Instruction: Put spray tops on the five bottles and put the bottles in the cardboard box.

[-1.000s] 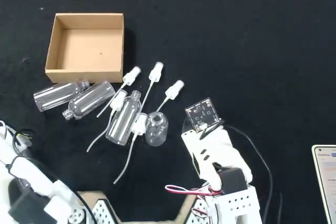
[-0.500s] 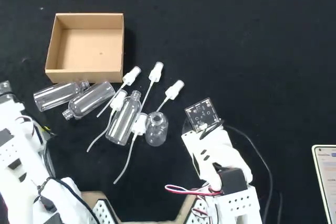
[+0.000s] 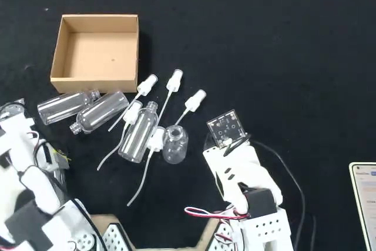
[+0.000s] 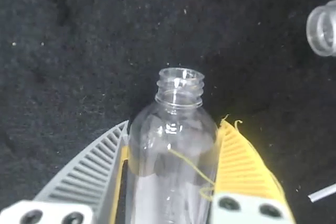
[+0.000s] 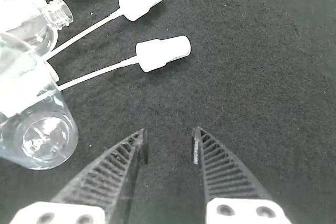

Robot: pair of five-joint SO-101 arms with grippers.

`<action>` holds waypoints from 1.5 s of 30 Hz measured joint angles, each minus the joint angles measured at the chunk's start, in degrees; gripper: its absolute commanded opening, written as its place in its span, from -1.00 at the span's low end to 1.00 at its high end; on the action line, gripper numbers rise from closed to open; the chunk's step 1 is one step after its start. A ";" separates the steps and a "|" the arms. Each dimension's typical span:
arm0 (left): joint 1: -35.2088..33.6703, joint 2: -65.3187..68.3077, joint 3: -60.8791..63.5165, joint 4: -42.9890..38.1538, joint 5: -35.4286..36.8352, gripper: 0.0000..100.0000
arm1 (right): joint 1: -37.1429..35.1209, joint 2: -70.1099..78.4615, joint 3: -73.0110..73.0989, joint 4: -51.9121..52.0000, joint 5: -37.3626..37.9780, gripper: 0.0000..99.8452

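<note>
My left gripper [image 4: 175,127] is shut on a clear, capless bottle [image 4: 178,93], whose neck points away from the wrist. That arm [image 3: 26,168] is at the table's left edge, below the cardboard box [image 3: 94,84], which has nothing in it. Two clear bottles [image 3: 64,105] [image 3: 100,111] lie just in front of the box. One more [image 3: 139,131] [image 3: 174,143] lies and another stands mid-table among several white spray tops [image 3: 174,79] with long tubes. My right gripper [image 5: 168,135] is open over bare cloth, short of a spray top [image 5: 163,53] and beside a bottle [image 5: 37,135].
A black cloth covers the table [image 3: 282,57], with open room across its far and right parts. A screen device [image 3: 364,198] lies at the right edge. Loose wires [image 3: 205,213] trail by the right arm's base.
The left arm has come up from the lower-left corner along the table's left edge, now holding a bottle. The right arm and the things on the table have not moved.
</note>
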 measured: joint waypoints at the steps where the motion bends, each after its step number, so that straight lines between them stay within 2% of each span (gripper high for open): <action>1: 0.00 0.79 -1.49 1.05 -0.09 -0.34 | 0.00 0.00 0.00 0.00 0.00 -0.71; 6: -2.11 1.85 -8.97 7.56 -0.35 -0.37 | 0.00 0.00 0.00 0.00 0.00 -0.71; 13: -2.20 1.85 -14.59 12.57 -5.71 -0.37 | 0.00 0.00 0.00 0.00 0.00 -0.71; 19: -2.20 1.93 -18.46 19.16 -5.80 -0.37 | 0.00 0.00 0.00 0.00 0.00 -0.71; 29: 0.53 14.07 -18.55 19.69 -5.80 -0.37 | 0.00 0.00 0.00 0.00 0.00 -0.71; 33: 0.79 16.88 -18.55 15.12 -5.80 -0.38 | 0.00 0.00 0.00 0.00 0.00 -0.71; 37: 0.79 16.88 -17.58 10.55 -8.53 -0.57 | 0.00 0.00 0.00 0.00 0.00 -0.71; 43: 0.79 16.88 -17.41 9.76 -14.33 -0.93 | 0.00 0.00 0.00 0.00 0.00 -0.71; 45: 0.62 16.88 -17.32 9.76 -16.53 -0.93 | 0.00 0.00 0.00 0.00 0.00 -0.71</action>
